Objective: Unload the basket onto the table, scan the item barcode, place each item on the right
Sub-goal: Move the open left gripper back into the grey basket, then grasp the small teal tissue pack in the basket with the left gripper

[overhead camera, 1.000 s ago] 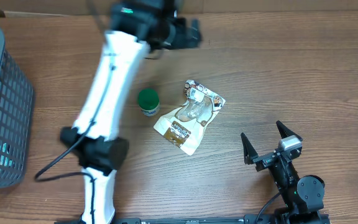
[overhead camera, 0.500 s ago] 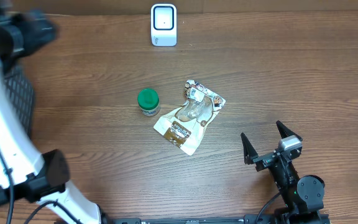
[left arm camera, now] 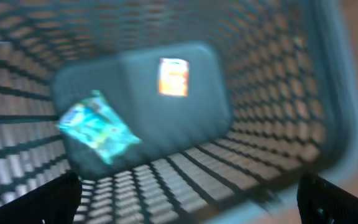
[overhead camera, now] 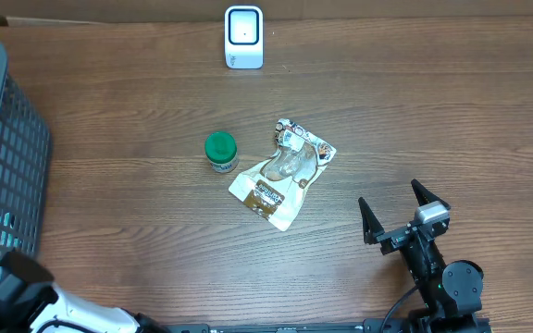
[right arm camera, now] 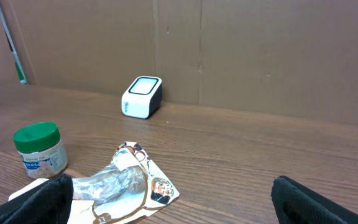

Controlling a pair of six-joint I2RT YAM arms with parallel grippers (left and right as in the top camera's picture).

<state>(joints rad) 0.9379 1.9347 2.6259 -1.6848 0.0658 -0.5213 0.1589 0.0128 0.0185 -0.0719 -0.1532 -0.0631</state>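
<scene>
At the far left of the tabletop (overhead camera: pixel 155 240) stood a dark mesh basket (overhead camera: pixel 17 148). My left pincer (left arm camera: pixel 188 183) pointed into it with its jaws spread wide and nothing between them. Its camera gave me a blurred look at a blue-green packet (left arm camera: pixel 95 127) lying on the basket floor. Near the middle stood a small jar (overhead camera: pixel 220 151) with a green lid. Just beside it to the right, a clear snack pouch (overhead camera: pixel 280 173) lay flat; neither was held. Well behind them, by the far edge, stood the white barcode scanner (overhead camera: pixel 243 37). On the right, my right pincer (overhead camera: pixel 390 194) sat low, jaws wide open and empty, well apart from the snack pouch.
</scene>
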